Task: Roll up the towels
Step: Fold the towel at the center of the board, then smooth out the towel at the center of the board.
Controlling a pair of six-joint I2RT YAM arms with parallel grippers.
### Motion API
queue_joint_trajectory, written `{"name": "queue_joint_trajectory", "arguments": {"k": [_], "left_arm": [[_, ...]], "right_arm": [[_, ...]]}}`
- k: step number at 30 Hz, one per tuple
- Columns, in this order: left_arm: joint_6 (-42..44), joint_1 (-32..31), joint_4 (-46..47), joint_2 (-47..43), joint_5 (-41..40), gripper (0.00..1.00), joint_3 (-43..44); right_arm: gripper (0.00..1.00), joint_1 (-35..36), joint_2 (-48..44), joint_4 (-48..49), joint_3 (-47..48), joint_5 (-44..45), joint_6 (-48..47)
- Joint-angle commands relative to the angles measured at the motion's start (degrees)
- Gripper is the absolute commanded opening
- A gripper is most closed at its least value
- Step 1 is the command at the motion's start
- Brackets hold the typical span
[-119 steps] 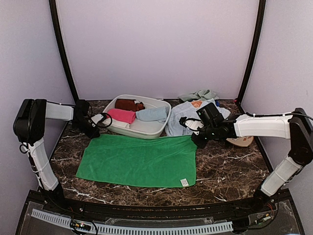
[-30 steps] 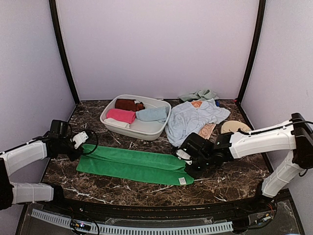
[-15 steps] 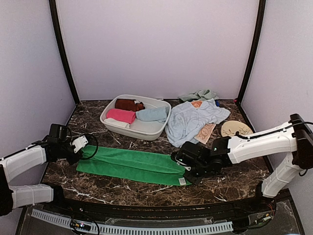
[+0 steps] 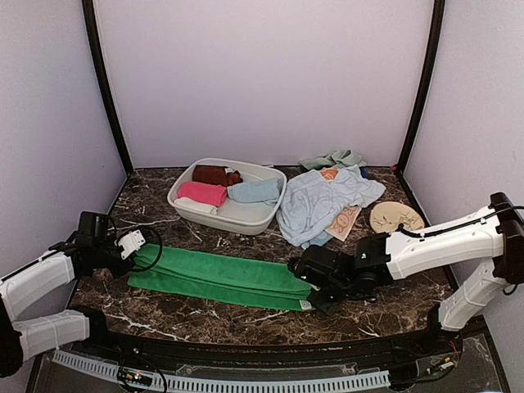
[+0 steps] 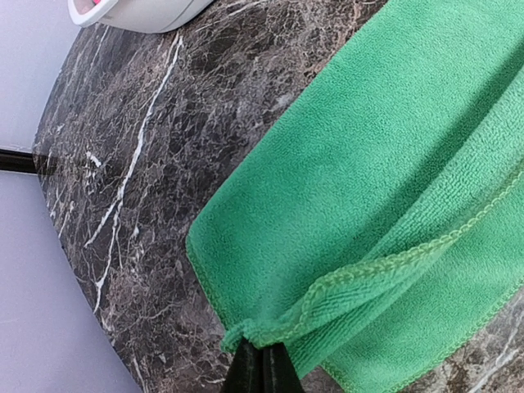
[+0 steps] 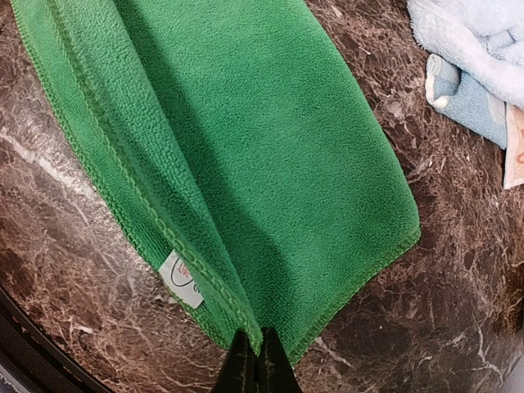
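On the near half of the marble surface (image 4: 205, 315): one green towel (image 4: 217, 278), folded lengthwise into a long narrow band running left to right, not yet rolled. Left jaws: pressed together on the band's left end, pinching the bunched top-layer corner, as the left wrist view shows. Right jaws: pressed together on the right end, pinching the doubled edge just beside the white label (image 6: 180, 280). Both ends are held at once, judged to keep the fold square and taut so the band lies even before rolling starts from one end. Behind the band: white basin (image 4: 237, 217) holding finished rolls, namely pink towel (image 4: 203, 193), brown towel (image 4: 214, 174) and pale blue roll (image 4: 254, 191), evidently the place for done pieces. Right of the basin: loose pale blue towel (image 4: 319, 199) in a heap over a peach printed cloth (image 4: 345, 219), apparently waiting their turn. Far right: tan disc (image 4: 395, 217), apart from the work.
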Motion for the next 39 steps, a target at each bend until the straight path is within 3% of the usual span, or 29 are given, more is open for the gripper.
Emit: {"name": "queue_joint_trajectory", "arguments": {"k": [1,4,10,13,19,24,29,34,39], "left_arm": [[2.8,0.2,-4.4,-1.4,0.5,0.01,-0.5],[4.2,0.2,-7.3,-1.4,0.3,0.05,-0.1],[6.1,0.3,-15.6,-3.6,1.4,0.29,0.9],[6.8,0.3,-19.6,-5.2,2.1,0.33,2.7],[7.5,0.3,-26.8,-5.4,2.4,0.33,7.7],[6.8,0.4,-25.9,-4.1,2.6,0.32,9.2],[0.8,0.1,-18.2,5.6,6.8,0.32,11.6],[-2.7,0.0,-12.0,18.8,5.3,0.32,14.9],[-2.9,0.0,-5.6,22.6,5.2,0.31,12.5]], "right_arm": [[0.01,0.9,1.2,-2.5,0.8,2.0,2.2],[0.09,2.2,2.7,-3.1,1.1,2.4,2.6],[0.3,5.4,2.2,-3.9,0.3,3.2,5.6],[0.39,6.4,-1.9,-4.2,-0.5,2.9,7.2],[0.41,6.1,-14.1,-4.8,-0.4,4.6,9.2],[0.39,3.5,-18.6,-1.2,-1.6,5.0,9.7],[0.34,1.4,-11.3,7.1,-1.3,0.9,8.9],[0.33,1.3,-5.7,13.3,-3.7,-5.0,9.8],[0.33,0.7,-4.7,18.4,-8.7,-7.7,12.4]]}}
